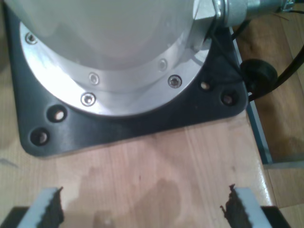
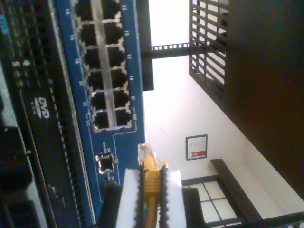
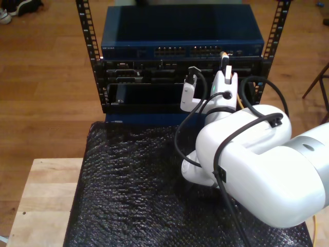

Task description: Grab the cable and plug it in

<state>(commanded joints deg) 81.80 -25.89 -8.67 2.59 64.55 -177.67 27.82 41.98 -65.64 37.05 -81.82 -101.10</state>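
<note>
The cable (image 2: 151, 192) is a yellow-orange lead clamped between the white fingers of my second gripper (image 2: 152, 174). Its clear plug (image 2: 144, 153) sticks out past the fingertips, close to the blue switch (image 2: 133, 57) and just beside the end pair of ports (image 2: 111, 118). In the exterior view, my second gripper (image 3: 225, 74) stands before the switch (image 3: 180, 36), toward the right end of its port row, with the cable tip (image 3: 224, 55) at port height. My first gripper (image 1: 142, 206) is open over bare wood, facing a round arm base (image 1: 118, 90) on a black plate (image 1: 142, 126).
The switch sits in a black rack (image 3: 95, 62) above dark units, one marked DVD (image 2: 42, 109). A black bubbly mat (image 3: 133, 185) covers the table before the rack. Thick black cables (image 3: 180, 134) loop off the white arm (image 3: 257, 164), which fills the exterior view's right.
</note>
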